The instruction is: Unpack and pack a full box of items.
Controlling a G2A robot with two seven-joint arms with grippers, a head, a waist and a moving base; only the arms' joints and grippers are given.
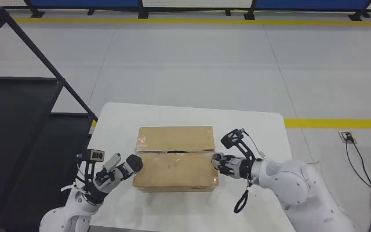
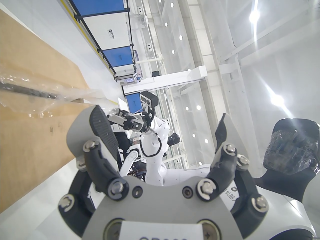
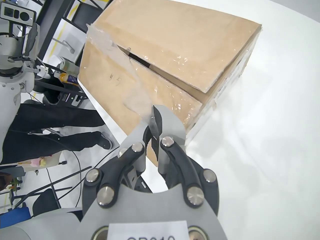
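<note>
A brown cardboard box (image 1: 174,156) sits in the middle of the white table (image 1: 261,130), its top flaps down with a narrow dark gap (image 3: 137,59) along the seam. Clear tape (image 3: 140,96) is partly peeled off that seam. My right gripper (image 3: 153,123) is at the box's right end (image 1: 218,163), shut on the loose strip of tape. My left gripper (image 2: 162,128) stands open just off the box's left end (image 1: 132,165), nothing between its fingers. Crumpled tape (image 2: 45,93) lies on the box side beside it.
A black metal frame (image 1: 46,64) and a dark panel stand left of the table. Bare table top lies behind the box and to its right (image 3: 275,101). The table's front edge runs close under both arms.
</note>
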